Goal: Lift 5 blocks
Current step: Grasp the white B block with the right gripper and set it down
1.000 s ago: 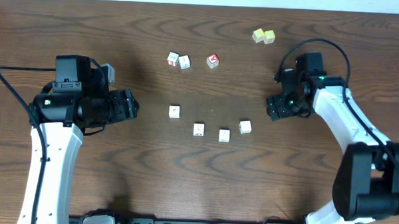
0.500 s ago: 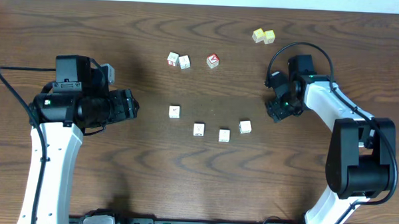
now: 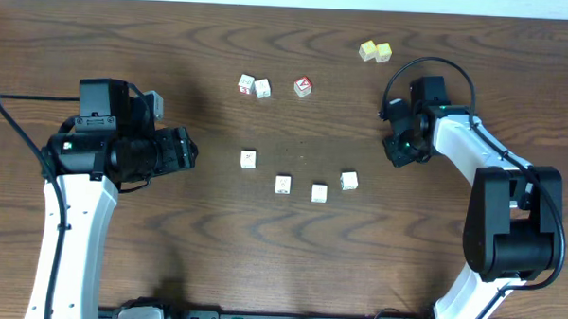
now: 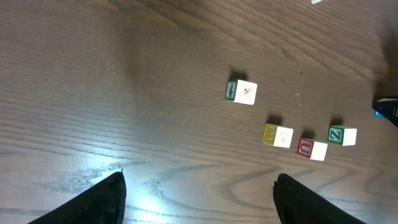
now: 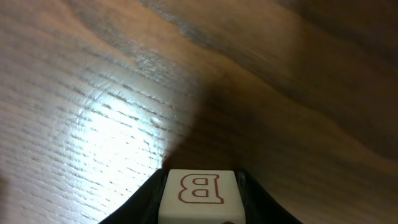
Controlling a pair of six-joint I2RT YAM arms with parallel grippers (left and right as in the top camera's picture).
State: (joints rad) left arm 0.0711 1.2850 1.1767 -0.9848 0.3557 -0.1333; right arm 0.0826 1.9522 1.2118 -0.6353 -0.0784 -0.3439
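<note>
Grasping step: right fingers point(image 5: 144, 200) clamped on a B-marked block point(image 5: 200, 190) right of the counter point(image 3: 290, 264) centre; left fingers point(image 4: 102, 200) apart, empty. Next: straight lift, firm grip.

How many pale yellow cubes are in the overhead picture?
2 pale yellow cubes: the left one and the right one, side by side near the top of the overhead view, right of centre. Others could be hidden.
</note>
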